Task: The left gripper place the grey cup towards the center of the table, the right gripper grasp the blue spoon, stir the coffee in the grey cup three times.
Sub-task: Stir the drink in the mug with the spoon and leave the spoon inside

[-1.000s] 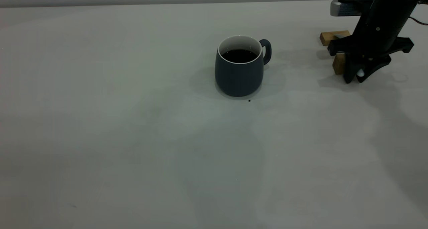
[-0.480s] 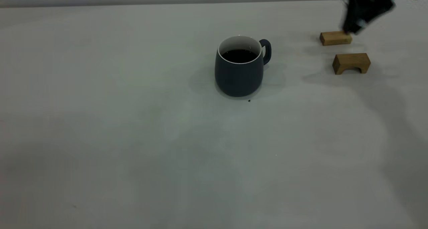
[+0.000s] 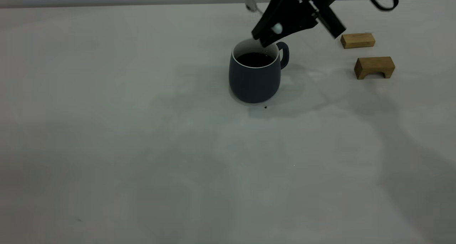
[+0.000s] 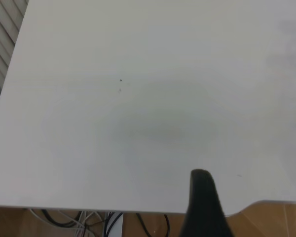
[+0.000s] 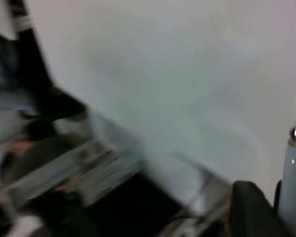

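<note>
The grey cup (image 3: 254, 78) stands upright near the middle of the table (image 3: 142, 148), handle to the right, with dark coffee (image 3: 254, 59) inside. Just above its rim hangs my right gripper (image 3: 265, 39), tilted and shut on the blue spoon (image 3: 277, 28). The spoon's metal bowl (image 3: 251, 3) sticks up and to the left, clear of the coffee. In the right wrist view the pale blue handle (image 5: 292, 182) lies beside a black finger (image 5: 251, 212). My left gripper (image 4: 203, 207) appears only in its own wrist view, over the table's edge, away from the cup.
Two wooden blocks lie to the right of the cup: a flat one (image 3: 357, 40) farther back and an arch-shaped one (image 3: 374, 67) nearer. A tiny black speck (image 3: 265, 107) sits in front of the cup. Cables (image 4: 79, 219) hang below the table edge.
My right gripper lifted off the wooden blocks, rose, then swung left to above the cup with the spoon in it. The cup and blocks stayed put.
</note>
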